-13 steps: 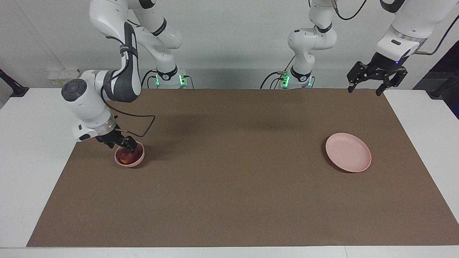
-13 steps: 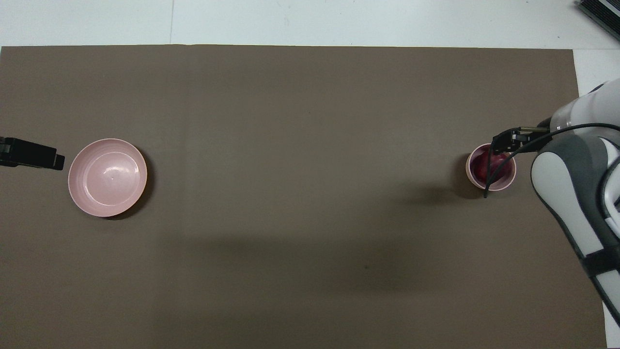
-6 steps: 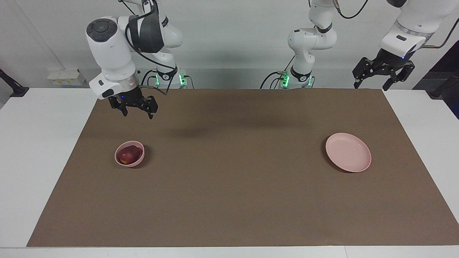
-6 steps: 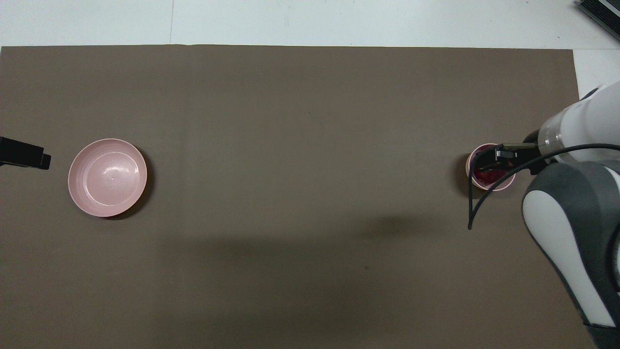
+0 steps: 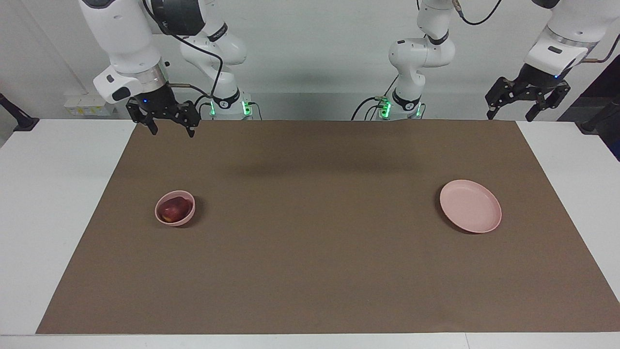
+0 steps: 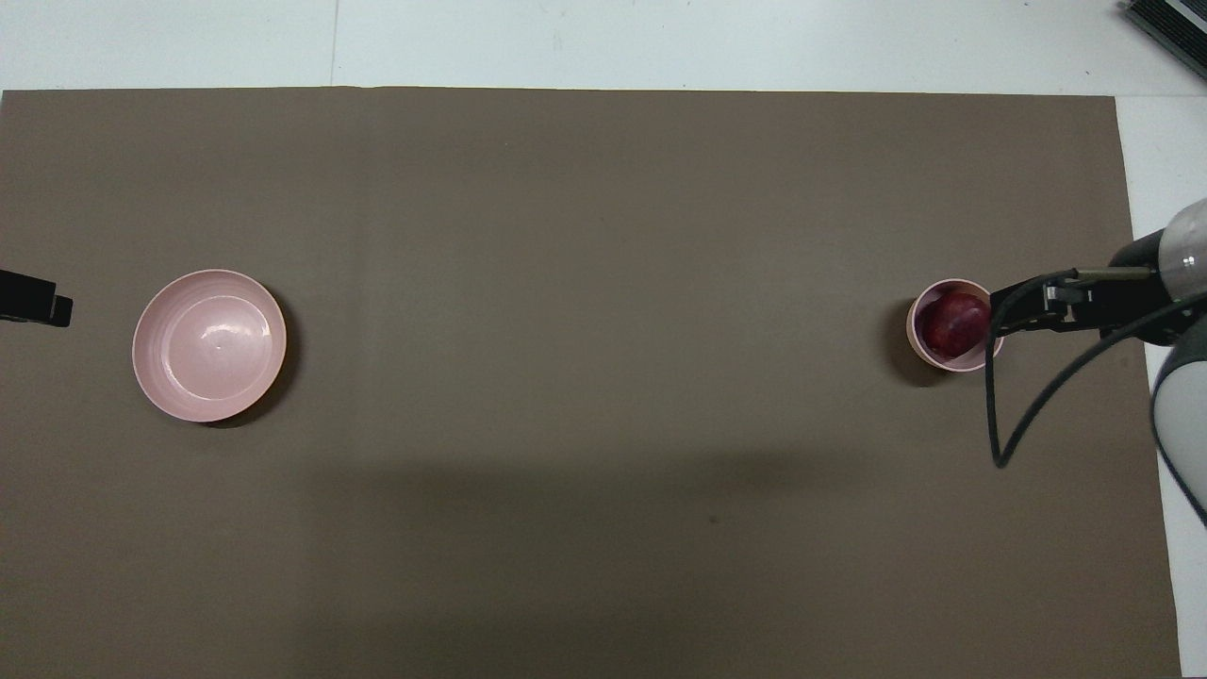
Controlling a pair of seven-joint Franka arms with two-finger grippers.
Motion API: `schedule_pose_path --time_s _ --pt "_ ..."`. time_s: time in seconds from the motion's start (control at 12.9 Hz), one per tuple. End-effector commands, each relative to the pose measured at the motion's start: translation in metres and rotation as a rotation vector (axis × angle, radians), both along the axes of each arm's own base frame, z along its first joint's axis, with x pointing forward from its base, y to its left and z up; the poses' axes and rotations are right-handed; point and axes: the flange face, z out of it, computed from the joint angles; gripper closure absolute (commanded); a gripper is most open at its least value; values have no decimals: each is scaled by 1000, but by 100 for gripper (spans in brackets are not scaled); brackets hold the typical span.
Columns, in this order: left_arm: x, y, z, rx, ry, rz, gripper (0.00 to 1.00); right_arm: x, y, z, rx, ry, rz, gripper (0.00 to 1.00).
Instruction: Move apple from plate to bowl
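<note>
The dark red apple (image 5: pixel 173 209) lies in the small deep pink bowl (image 5: pixel 177 222) toward the right arm's end of the table; apple (image 6: pixel 952 322) and bowl (image 6: pixel 913 326) also show in the overhead view. The flat pink plate (image 5: pixel 470 206) sits bare toward the left arm's end, also in the overhead view (image 6: pixel 209 344). My right gripper (image 5: pixel 173 131) is open and empty, raised high above the mat's edge by the robots; in the overhead view (image 6: pixel 1011 317) its tip overlaps the bowl's rim. My left gripper (image 5: pixel 508 115) is open and empty, held high at its own end (image 6: pixel 33 309).
A brown mat (image 5: pixel 310 271) covers most of the white table (image 5: pixel 48 203). A black cable (image 6: pixel 1000 434) loops down from the right arm's wrist.
My right gripper has risen up and back toward the robots. The left gripper has drifted slightly outward and up.
</note>
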Motion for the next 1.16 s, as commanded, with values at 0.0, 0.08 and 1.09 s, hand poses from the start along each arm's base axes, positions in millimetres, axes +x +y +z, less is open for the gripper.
schedule_pose_path --time_s 0.0,0.08,1.09 --pt "1 6 1 14 6 -2 0 -6 0 22 20 21 5 0" --pt "1 6 1 13 6 12 0 -9 2 26 21 21 7 0" --pt "0 3 0 12 9 3 0 -14 2 27 19 18 16 0"
